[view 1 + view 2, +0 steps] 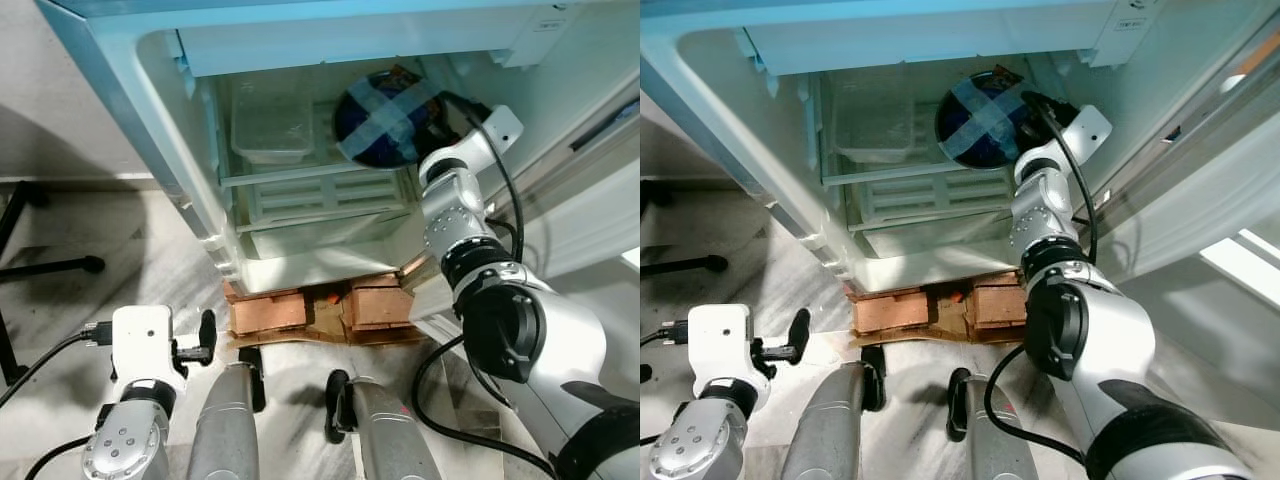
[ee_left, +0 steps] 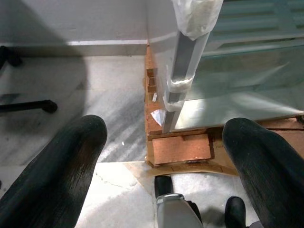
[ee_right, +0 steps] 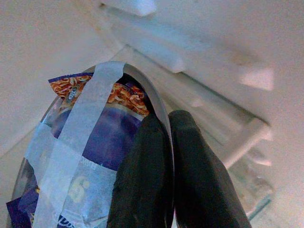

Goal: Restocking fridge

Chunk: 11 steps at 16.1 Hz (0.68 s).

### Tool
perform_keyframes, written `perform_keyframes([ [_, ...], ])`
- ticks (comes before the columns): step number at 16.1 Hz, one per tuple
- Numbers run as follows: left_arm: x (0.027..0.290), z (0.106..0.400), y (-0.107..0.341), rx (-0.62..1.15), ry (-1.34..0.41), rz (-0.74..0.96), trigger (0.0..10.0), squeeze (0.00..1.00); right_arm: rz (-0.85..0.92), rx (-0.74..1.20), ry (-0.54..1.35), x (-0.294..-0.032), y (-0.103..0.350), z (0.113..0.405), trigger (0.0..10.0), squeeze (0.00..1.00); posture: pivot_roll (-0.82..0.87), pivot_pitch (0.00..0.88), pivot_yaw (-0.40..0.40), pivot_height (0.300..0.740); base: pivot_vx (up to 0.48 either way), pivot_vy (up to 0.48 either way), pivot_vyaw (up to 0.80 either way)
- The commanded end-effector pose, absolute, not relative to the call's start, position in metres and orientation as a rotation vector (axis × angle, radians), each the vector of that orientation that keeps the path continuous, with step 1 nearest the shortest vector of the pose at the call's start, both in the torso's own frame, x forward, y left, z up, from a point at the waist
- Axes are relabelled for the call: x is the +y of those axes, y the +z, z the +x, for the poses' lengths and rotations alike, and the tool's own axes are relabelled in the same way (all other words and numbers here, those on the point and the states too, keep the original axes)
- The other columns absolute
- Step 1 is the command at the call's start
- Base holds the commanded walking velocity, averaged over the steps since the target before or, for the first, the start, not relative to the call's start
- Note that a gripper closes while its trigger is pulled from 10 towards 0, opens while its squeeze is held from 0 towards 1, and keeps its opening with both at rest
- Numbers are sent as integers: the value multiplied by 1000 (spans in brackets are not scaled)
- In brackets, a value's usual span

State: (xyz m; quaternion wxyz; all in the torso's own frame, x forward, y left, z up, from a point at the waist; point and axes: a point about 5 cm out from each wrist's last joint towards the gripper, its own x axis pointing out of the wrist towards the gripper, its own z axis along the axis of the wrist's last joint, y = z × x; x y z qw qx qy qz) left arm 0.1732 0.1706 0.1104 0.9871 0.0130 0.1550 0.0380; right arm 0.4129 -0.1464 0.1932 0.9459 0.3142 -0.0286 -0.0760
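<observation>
The open fridge (image 1: 200, 215) stands on bricks (image 1: 268, 310). High inside it, the right gripper (image 3: 164, 137) pinches the rim of a taped bowl (image 1: 385, 120) of packets, held tilted beside a clear lidded container (image 1: 272, 128) on the glass shelf (image 1: 300, 172). I judge the bowl is in but not yet set down; 1 open spot lies between container and wall. The left gripper (image 2: 164, 142) hangs low, fingers wide.

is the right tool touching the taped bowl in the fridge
Touching. The right wrist view shows the right tool with its two black fingers closed on the rim of the taped bowl, one finger on each side of the edge, with no gap.
</observation>
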Motion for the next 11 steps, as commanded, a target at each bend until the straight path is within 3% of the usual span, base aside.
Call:
perform_keyframes([
  [1, 171, 169, 104, 343, 84, 28, 10000, 0, 658, -58, -190, -150, 189, 411, 3098, 0, 327, 350, -107, 740, 0, 0, 0],
  [2, 170, 170, 104, 341, 83, 29, 10000, 0, 670, -51, -205, -150, 189, 411, 0, 0, 327, 350, -107, 740, 0, 0, 0],
  [3, 170, 170, 104, 340, 84, 28, 10000, 0, 665, -50, -200, -147, 190, 412, 0, 0, 327, 348, -109, 740, 0, 0, 0],
  [4, 170, 171, 104, 337, 85, 28, 10000, 0, 663, -38, -183, -142, 191, 413, 1216, 0, 328, 346, -111, 740, 0, 0, 0],
  [5, 170, 172, 104, 334, 86, 28, 10000, 0, 671, -32, -166, -138, 193, 413, 10000, 0, 330, 343, -114, 740, 0, 0, 0],
  [6, 170, 173, 104, 333, 87, 28, 10000, 0, 704, -46, -154, -138, 194, 414, 10000, 1000, 331, 342, -115, 740, 0, 0, 0],
  [9, 171, 174, 104, 328, 94, 26, 10000, 0, 931, -59, -152, -137, 195, 414, 10000, 1000, 331, 337, -119, 740, 0, 0, 0],
  [11, 171, 176, 106, 309, 100, 26, 10000, 0, 923, -61, -139, -135, 198, 415, 10000, 1000, 329, 331, -122, 740, 0, 0, 0],
])
